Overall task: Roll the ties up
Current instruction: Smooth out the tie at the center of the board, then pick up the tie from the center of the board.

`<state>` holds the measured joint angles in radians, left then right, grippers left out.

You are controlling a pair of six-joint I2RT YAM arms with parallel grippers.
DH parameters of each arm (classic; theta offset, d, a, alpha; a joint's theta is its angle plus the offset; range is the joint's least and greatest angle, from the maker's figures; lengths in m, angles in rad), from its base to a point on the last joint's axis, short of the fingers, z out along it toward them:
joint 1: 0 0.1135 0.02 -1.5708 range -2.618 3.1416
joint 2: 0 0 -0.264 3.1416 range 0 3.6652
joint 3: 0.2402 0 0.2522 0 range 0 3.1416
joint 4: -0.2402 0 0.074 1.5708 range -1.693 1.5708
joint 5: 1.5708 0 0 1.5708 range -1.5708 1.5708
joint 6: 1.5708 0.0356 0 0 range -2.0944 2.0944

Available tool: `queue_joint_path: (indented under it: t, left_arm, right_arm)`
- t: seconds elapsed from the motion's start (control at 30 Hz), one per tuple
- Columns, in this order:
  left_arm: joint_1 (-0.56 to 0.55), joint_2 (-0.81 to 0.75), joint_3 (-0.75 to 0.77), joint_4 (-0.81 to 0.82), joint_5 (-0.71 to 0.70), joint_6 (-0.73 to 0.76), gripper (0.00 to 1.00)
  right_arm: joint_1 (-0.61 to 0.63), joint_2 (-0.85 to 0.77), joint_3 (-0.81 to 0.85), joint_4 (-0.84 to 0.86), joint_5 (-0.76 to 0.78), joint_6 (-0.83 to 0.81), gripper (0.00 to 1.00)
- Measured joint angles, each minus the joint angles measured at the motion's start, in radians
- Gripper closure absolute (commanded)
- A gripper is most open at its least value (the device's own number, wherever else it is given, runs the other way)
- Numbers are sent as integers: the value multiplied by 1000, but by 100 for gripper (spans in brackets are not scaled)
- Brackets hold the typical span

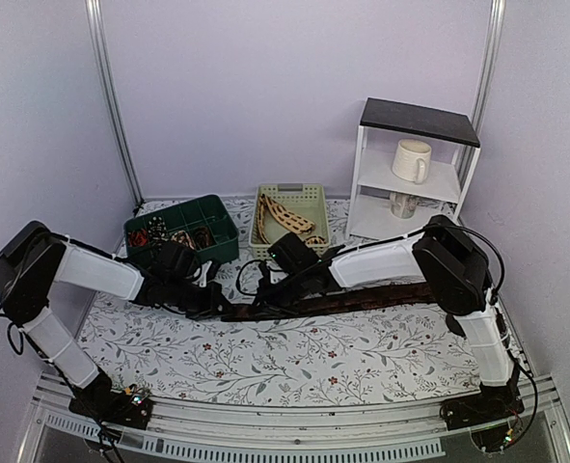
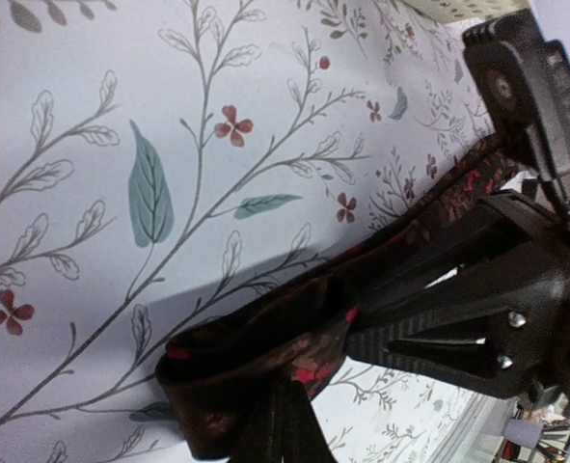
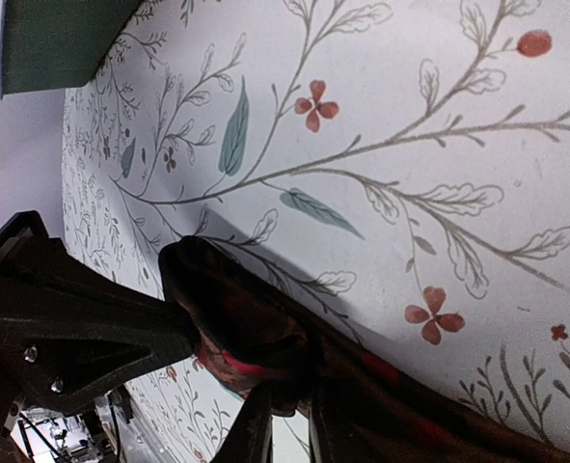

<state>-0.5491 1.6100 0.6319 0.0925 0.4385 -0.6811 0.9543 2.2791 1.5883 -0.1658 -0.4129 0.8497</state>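
The dark brown-black tie (image 1: 362,297) with small red flecks is lying stretched across the table (image 1: 294,362), which is wearing a white cloth printed with grey sprigs, teal leaves and little red flowers. The tie is running from under the right arm's elbow leftward to the middle, where both arms are meeting. Its left end is sitting doubled over into a thick fold. The left claw (image 1: 217,304) is clamping that fold, its fingers pressed together on the cloth. The right claw (image 1: 256,301) is standing just beside it, on the same end of the tie. A thin sliver of light is showing between its fingers, and whether they are pinching the fabric I cannot tell. Behind the arms, a green bin (image 1: 222,241) is holding small coiled ties (image 1: 159,231). Beside it, a pale basket (image 1: 309,193) is holding the beige tie (image 1: 289,220) with dark brown markings, lying loose. At the back right, a white shelf unit (image 1: 420,121) with a dark top is carrying a cream mug (image 1: 412,160).
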Motion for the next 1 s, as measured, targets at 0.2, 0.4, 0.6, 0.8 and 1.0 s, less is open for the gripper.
queue_joint_path:
  t: [0.2,0.4,0.6,0.8,1.0]
  left_arm:
    - [0,18,0,-1,-10,-1,100]
    - [0,18,0,-1,-21,-5,100]
    - [0,18,0,-2,-29,-13,100]
    - [2,-11,-1,-19,-42,-29,99]
    - [29,-104,-5,-87,-77,-29,100]
  right_arm:
    - [-2,-18,-11,5,16,8,81]
    - [-3,-15,5,-4,15,18,81]
    - [-3,17,49,-11,18,19,88]
    - [-6,61,89,-24,15,13,93]
    - [-6,63,93,-30,21,-6,94]
